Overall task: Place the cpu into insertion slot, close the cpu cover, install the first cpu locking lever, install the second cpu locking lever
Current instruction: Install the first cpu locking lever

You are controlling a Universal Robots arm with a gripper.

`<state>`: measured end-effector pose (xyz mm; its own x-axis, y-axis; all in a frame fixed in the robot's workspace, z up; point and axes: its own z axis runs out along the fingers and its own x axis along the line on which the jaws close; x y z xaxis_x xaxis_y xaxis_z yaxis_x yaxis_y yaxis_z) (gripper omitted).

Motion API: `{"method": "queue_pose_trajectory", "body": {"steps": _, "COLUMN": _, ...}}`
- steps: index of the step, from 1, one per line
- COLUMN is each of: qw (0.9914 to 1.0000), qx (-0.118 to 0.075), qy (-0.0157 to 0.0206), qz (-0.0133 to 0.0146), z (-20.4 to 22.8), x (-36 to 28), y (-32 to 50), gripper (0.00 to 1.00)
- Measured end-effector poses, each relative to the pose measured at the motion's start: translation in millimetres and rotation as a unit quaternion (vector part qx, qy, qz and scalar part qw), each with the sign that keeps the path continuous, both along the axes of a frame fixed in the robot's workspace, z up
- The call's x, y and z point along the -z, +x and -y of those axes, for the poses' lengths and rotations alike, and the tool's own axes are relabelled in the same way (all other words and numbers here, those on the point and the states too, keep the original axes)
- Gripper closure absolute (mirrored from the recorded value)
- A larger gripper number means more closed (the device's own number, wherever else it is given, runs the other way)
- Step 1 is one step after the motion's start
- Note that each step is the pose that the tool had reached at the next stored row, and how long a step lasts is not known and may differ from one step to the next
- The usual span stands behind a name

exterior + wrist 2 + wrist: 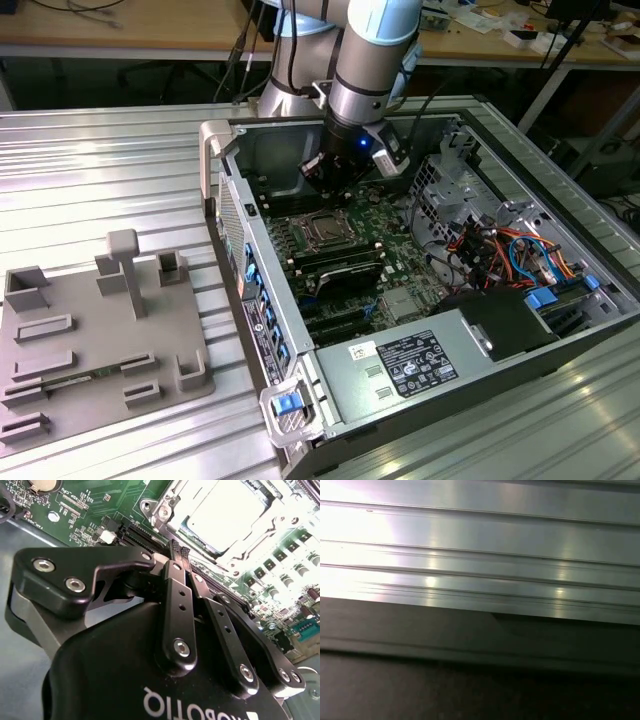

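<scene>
Pressing together at their ribbed tips, the fingers [176, 547] of the gripper [180, 549] were closed and held nothing in the second wrist view. They stood just beside the insertion slot [227, 520], near one of its corners, not touching it as far as could be seen. The cpu [225, 512] lay flat inside the slot, its bright metal face up, and the cpu cover [172, 510] framed it. In the exterior view the gripper [330, 172] hung over the green motherboard [390, 235] inside the open computer case [300, 350], with the slot [322, 228] right below it.

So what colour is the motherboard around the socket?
Green, best seen in the second wrist view: motherboard.
</scene>
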<state>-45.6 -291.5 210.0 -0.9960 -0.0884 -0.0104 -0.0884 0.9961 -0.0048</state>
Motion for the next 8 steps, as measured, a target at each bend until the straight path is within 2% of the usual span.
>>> {"method": "queue_pose_trajectory", "body": {"steps": 8, "qw": 1.00000, "qx": 0.000, "qy": 0.0002, "qz": 0.0000, "z": 0.0, "x": 0.1, "y": 0.0, "gripper": 0.89}}
